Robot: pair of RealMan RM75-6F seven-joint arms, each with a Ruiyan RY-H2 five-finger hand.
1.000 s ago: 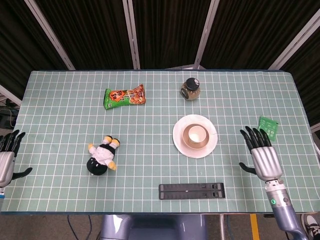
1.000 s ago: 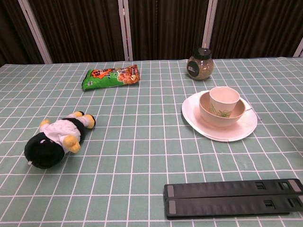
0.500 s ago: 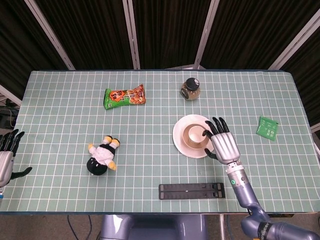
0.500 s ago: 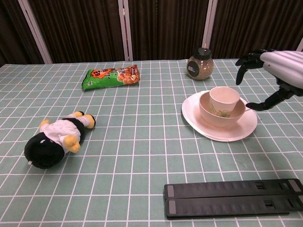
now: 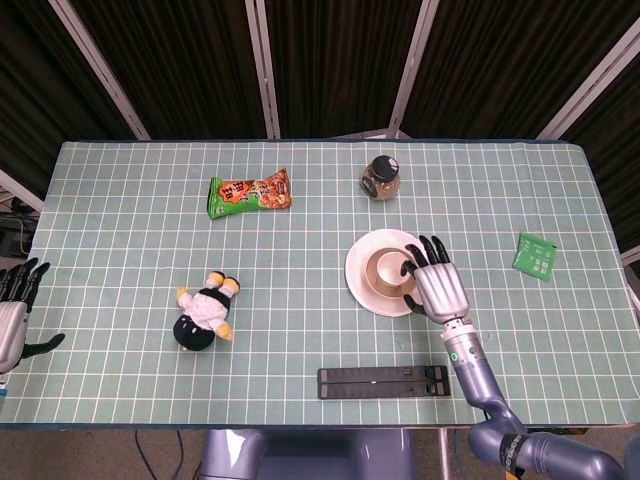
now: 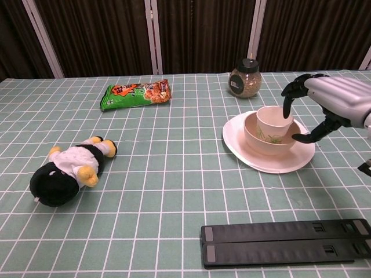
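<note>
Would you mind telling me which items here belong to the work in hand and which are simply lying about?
In hand: right hand reaching at the cup, which stands in the bowl on the plate.

Lying about: jar, snack packet, plush toy, black strips, green sachet.

The left hand [image 5: 12,310] is cut off by the head view's left edge. The right hand [image 5: 438,283] covers part of the plate [image 5: 362,287] there. The packet's [image 5: 535,256] print is too small to read.

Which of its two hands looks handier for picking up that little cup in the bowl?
Probably the right hand: its fingers hang at the cup. The left hand sits at the table's left edge.
</note>
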